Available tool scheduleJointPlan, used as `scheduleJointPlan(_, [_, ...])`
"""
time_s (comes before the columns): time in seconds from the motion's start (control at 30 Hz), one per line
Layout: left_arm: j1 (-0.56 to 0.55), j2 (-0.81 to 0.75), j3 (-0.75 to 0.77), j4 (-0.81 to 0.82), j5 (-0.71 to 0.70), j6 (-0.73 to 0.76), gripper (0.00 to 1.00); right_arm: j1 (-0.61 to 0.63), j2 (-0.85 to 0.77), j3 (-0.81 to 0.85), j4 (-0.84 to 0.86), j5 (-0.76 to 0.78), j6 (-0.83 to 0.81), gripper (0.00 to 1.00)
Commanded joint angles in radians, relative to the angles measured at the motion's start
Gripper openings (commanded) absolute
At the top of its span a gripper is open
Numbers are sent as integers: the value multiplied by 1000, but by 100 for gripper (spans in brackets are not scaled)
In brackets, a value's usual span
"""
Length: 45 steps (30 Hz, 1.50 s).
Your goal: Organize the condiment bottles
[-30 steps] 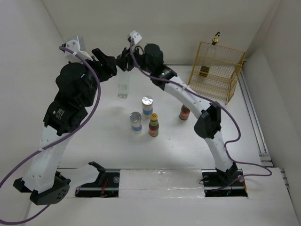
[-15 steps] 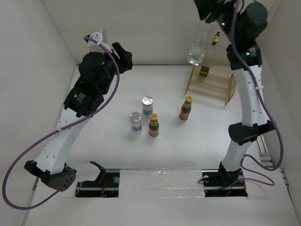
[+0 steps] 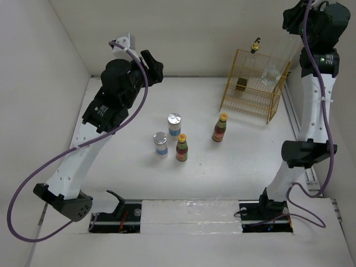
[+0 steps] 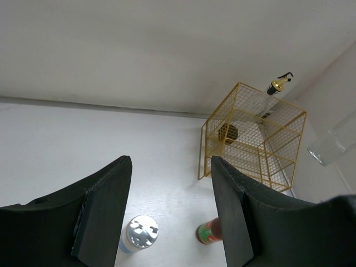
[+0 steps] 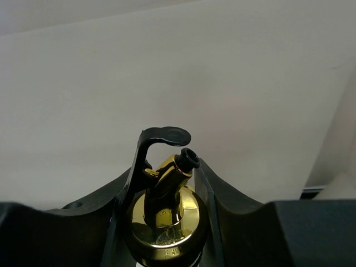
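Note:
My right gripper (image 3: 293, 25) is raised high at the back right, shut on the gold-black spout (image 5: 166, 214) of a tall clear glass bottle (image 3: 272, 72) that hangs over the yellow wire rack (image 3: 249, 95). The second glass bottle stands in the rack, its spout (image 3: 256, 44) above the back edge. Two silver-lidded jars (image 3: 174, 124) (image 3: 161, 143) and two dark sauce bottles (image 3: 182, 148) (image 3: 220, 127) stand mid-table. My left gripper (image 3: 154, 65) is open and empty, high above the table's back left. Its wrist view shows a jar (image 4: 139, 234), a sauce bottle (image 4: 208, 233) and the rack (image 4: 250, 139).
White walls enclose the table on the left, back and right. The rack sits in the back right corner beside a metal rail (image 3: 300, 139) along the right edge. A small dark object (image 3: 241, 84) lies inside the rack.
My right arm lifted the glass bottle from the back left of the table and swung it right, over the rack. My left arm moved a little to the right and sank a little.

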<state>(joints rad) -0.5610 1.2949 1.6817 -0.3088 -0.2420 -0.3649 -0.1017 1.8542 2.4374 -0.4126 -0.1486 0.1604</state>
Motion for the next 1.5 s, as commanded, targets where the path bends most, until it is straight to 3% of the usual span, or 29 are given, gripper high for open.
scheduleJointPlan(0.0, [0,10,-5,56,7,-6,55,-9,-14,29,112,82,2,0])
scheduleJointPlan(0.47, [0,29,-34,65,26,-6,57,-7,186,150,287,297,-33,0])
scheduleJointPlan(0.77, [0,38,-54,65,35,-6,59,-18,269,210,402,337,-33,0])
scheduleJointPlan(1.23, [0,66,-54,56,17,-16,59,-58,353,210,546,432,-33,0])
scheduleJointPlan(1.47, [0,78,-54,-1,-19,-16,59,-58,353,125,581,432,-33,0])
